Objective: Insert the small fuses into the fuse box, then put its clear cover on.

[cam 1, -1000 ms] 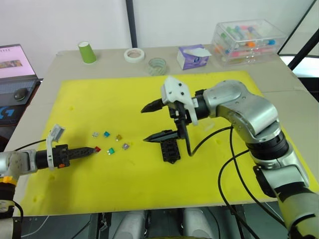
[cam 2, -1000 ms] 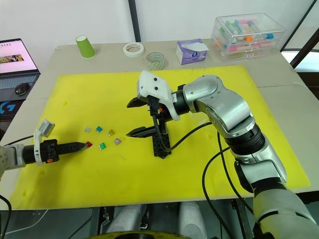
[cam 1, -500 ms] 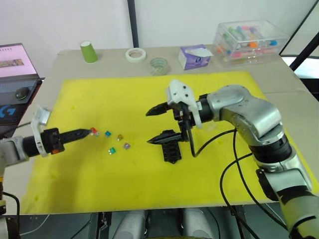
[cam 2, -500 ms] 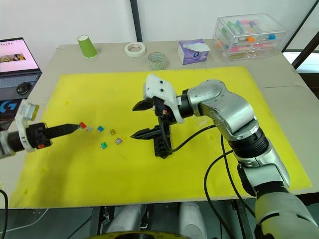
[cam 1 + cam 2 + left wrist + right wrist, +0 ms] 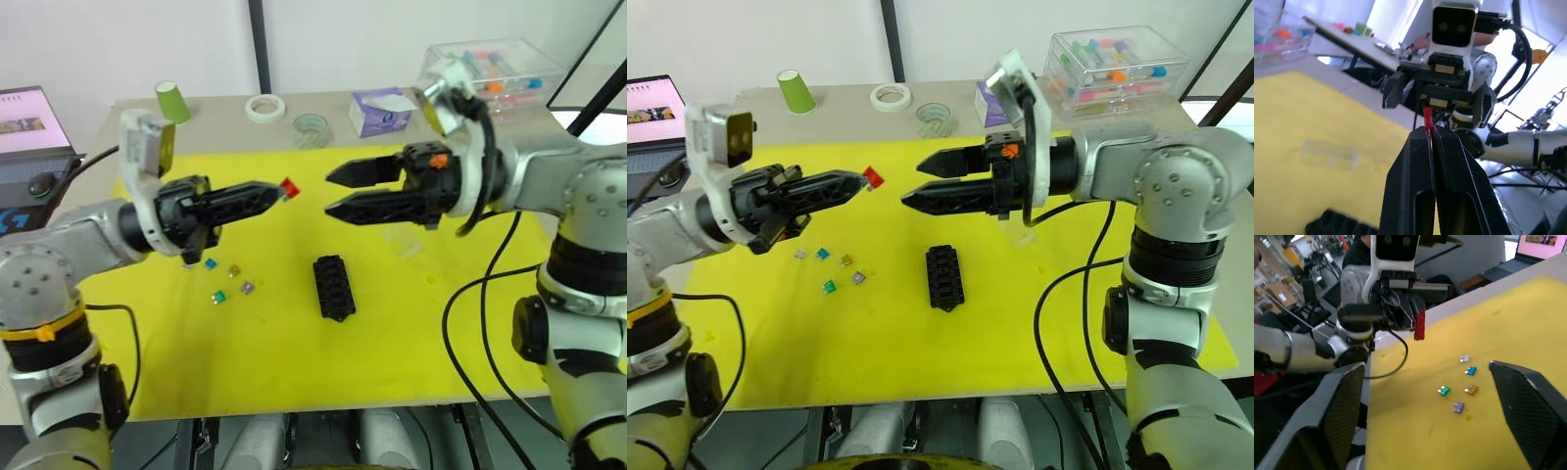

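— Yellow foam mat (image 5: 245, 362) over the worktop (image 5: 530, 229), both arms raised above it. What carries what?

— The left gripper (image 5: 276, 191) has its jaws pinched shut on a red fuse (image 5: 289, 186), held high over the mat. The right gripper (image 5: 331, 192) faces it tip to tip, jaws parted and empty, its fingers lying roughly level, one above the other.

— And the fuse box (image 5: 334, 287)?

— Flat on the mat, below and between the two sets of tips, its long axis running away from the robot, slots up. I'd judge the left arm must bring the fuse down and a little rightward to reach it.

— Which way does the fuse point?

— It sticks out past the fingertips, in line with the left fingers; from the right wrist view it hangs upright. I can't tell which end its blades are on.

— The rest?

— The clear cover (image 5: 405, 241) lies right of the box, under the right gripper. Five loose fuses (image 5: 227, 282) sit left of the box, so no slot looks filled yet.
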Robot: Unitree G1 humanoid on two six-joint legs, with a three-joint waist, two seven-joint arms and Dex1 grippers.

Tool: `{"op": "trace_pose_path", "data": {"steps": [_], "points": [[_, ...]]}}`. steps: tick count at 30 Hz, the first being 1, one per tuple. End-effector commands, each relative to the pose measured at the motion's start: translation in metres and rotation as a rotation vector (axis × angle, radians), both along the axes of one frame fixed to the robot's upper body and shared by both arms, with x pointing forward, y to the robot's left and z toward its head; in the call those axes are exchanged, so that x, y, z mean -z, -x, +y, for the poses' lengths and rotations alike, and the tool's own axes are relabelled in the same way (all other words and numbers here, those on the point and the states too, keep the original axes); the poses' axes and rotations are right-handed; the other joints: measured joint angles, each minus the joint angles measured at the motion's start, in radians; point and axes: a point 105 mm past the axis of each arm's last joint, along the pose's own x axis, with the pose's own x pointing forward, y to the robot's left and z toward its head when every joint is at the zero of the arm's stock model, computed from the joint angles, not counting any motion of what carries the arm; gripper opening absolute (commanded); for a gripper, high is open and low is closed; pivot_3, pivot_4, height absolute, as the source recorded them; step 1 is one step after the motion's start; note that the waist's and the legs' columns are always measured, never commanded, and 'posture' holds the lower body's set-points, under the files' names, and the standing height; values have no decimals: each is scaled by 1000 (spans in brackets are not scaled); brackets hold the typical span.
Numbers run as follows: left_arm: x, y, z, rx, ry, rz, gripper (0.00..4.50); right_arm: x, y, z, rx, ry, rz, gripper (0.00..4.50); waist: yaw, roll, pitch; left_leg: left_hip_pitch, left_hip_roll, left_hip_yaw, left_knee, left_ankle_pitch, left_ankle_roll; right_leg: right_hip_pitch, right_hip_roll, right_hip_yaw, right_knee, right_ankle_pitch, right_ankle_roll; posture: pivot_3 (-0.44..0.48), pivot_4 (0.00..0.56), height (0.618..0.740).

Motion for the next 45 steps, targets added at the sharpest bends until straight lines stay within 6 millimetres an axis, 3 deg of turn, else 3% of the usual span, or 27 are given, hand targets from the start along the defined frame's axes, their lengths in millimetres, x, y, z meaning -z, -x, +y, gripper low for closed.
{"op": "trace_pose_path", "data": {"steps": [1, 6, 9, 11, 21, 24, 44, 45], "points": [[-12, 5, -8, 16, 38, -58, 0, -14, 5, 0, -6, -45, 6, 3592, 0, 0, 0, 0, 0, 0, 0, 0, 0, 0, 0, 0, 0, 0, 0, 0, 150, 740], [-10, 3, -10, 12, 42, -52, 0, -18, 6, 4, -11, -83, 13, 3592, -2, 0, 0, 0, 0, 0, 0, 0, 0, 0, 0, 0, 0, 0, 0, 0, 150, 740], [-8, 4, -10, 12, 38, -49, 0, -18, 6, 5, -12, -93, 20, 3075, -2, 0, 0, 0, 0, 0, 0, 0, 0, 0, 0, 0, 0, 0, 0, 0, 150, 740], [-8, 4, -9, 11, 38, -48, 0, -17, 6, 7, -10, -89, 26, 2400, -2, 0, 0, 0, 0, 0, 0, 0, 0, 0, 0, 0, 0, 0, 0, 0, 150, 740], [-7, 6, -8, 0, 42, -54, 0, -15, 8, 10, -21, -95, 47, 2400, -2, 0, 0, 0, 0, 0, 0, 0, 0, 0, 0, 0, 0, 0, 0, 0, 150, 740], [-7, 5, -8, -2, 44, -55, 0, -14, 7, 11, -17, -96, 49, 1924, -2, 0, 0, 0, 0, 0, 0, 0, 0, 0, 0, 0, 0, 0, 0, 0, 150, 740], [-7, 4, -9, -9, 35, -56, 0, -12, 11, 16, -27, -84, 34, 1924, -2, 0, 0, 0, 0, 0, 0, 0, 0, 0, 0, 0, 0, 0, 0, 0, 150, 740], [-7, 4, -9, -9, 35, -56, 0, -12, 12, 16, -27, -84, 33, 1759, -2, 0, 0, 0, 0, 0, 0, 0, 0, 0, 0, 0, 0, 0, 0, 0, 150, 740]]}}
